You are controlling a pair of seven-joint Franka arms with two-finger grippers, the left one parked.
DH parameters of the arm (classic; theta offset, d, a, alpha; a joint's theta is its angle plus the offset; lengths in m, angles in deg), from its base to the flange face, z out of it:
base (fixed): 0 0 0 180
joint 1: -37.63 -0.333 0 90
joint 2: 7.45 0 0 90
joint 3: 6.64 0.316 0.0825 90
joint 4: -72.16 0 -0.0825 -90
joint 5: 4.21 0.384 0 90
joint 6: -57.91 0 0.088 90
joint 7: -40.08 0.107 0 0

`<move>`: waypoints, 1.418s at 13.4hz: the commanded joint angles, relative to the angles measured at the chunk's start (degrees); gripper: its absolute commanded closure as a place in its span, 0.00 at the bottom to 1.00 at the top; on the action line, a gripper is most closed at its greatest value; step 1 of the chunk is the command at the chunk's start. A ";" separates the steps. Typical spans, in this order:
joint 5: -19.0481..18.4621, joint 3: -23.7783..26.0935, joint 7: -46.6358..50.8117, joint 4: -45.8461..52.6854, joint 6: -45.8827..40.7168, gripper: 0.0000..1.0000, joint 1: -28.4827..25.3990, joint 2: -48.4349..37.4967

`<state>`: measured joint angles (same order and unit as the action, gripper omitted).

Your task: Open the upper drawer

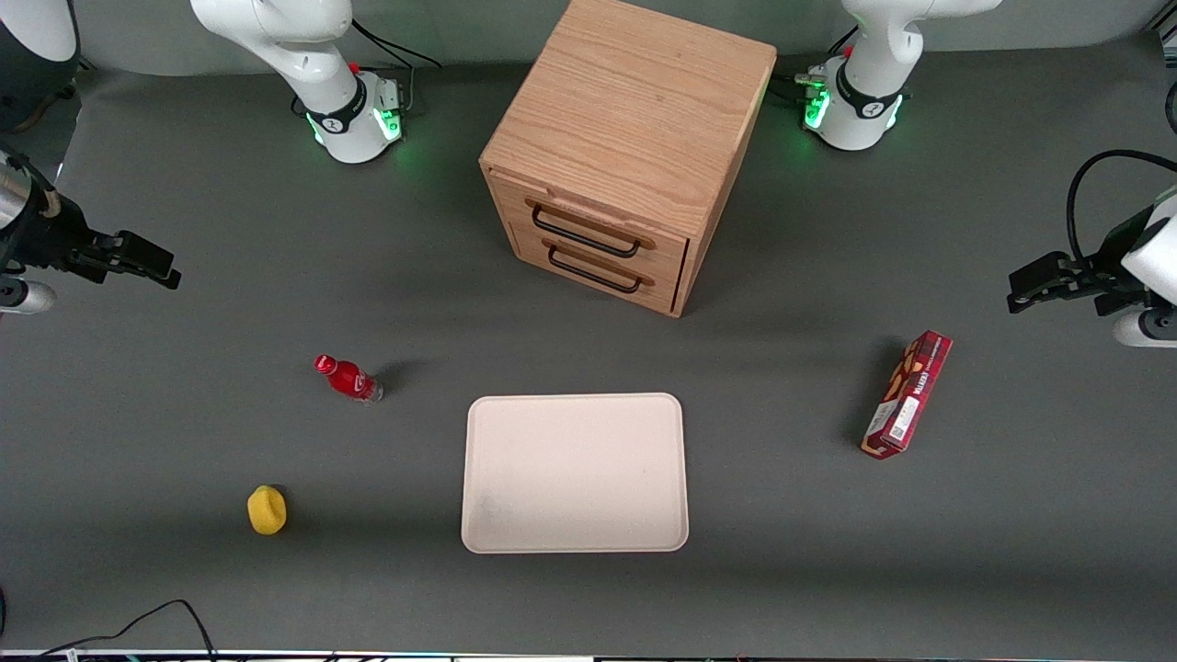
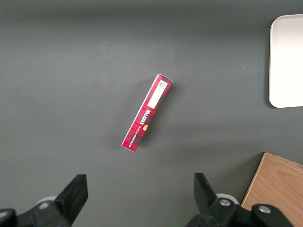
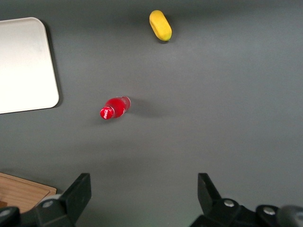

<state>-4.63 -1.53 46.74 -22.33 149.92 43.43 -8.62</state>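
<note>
The light oak cabinet (image 1: 634, 119) stands at the middle of the table, far from the front camera. Its upper drawer (image 1: 602, 223) is shut, with a thin black wire bar handle (image 1: 585, 235) across its front. The lower twin drawer (image 1: 644, 264) sits just under it, also shut. My right gripper (image 1: 165, 268) hovers toward the working arm's end of the table, well apart from the cabinet. It is open and empty. In the right wrist view the gripper (image 3: 143, 182) is spread wide over bare grey table, with a corner of the cabinet (image 3: 19, 191) at the edge.
A red bottle (image 1: 348, 378) lies between the gripper and a pale tray (image 1: 575, 473), nearer the front camera than the cabinet. A yellow object (image 1: 267, 510) lies nearer still. A red box (image 1: 907, 393) lies toward the parked arm's end.
</note>
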 commanded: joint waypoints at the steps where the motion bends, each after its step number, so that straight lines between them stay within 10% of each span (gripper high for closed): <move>1: -0.11 -0.01 -0.24 0.71 -0.87 0.00 -0.09 -0.24; 5: 0.85 1.21 -0.85 1.23 -0.60 0.00 -0.97 0.28; 12: 3.67 20.88 -15.44 6.76 3.15 0.00 -3.07 7.12; 19: 8.49 30.38 -21.43 7.39 14.78 0.00 -10.55 21.45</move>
<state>1.86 26.83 27.23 -17.54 164.72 33.97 8.61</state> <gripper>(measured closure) 0.000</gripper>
